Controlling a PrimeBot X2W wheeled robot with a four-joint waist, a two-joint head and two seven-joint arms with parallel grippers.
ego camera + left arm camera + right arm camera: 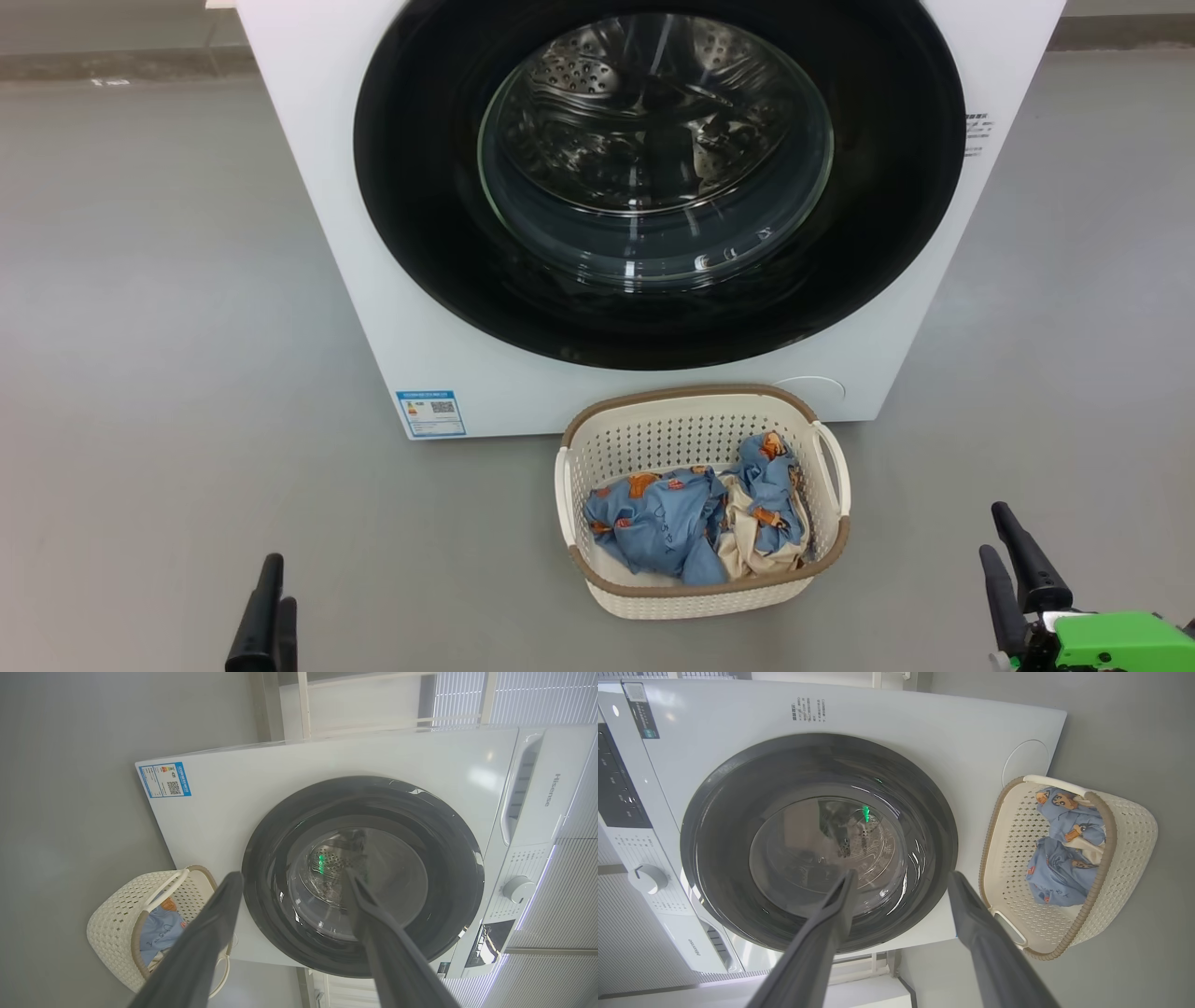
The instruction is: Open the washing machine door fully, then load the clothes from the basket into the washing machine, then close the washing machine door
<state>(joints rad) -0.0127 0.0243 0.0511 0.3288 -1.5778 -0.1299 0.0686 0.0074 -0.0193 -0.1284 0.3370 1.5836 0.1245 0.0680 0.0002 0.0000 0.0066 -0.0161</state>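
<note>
black gloss of the washing machine door (420,187) lay flush against the white washing machine (317,233), at 12 o'clock in my head view. it was shut, with the steel drum showing through its glass bowl. the basket (700,403) sat on the grey floor just before the machine, at 6 o'clock from the door. the clothes (653,527) were bunched inside it, blue and cream. my left claw (278,583) hung at 7 o'clock and my right claw (995,530) at 4 o'clock. both had fingers spread wide, held nothing, and were well apart from door and basket.

step in hand, as i judged it: get the door open. i could not make out a handle or catch on the rim, nor the hinge side, so that wanted finding before any reach. i reckoned one finger should hook behind the rim's edge, not press the slick glass, then pull along the door's arc rather than straight back. the basket stood close under the swing, so the arm should pass above it.
</note>
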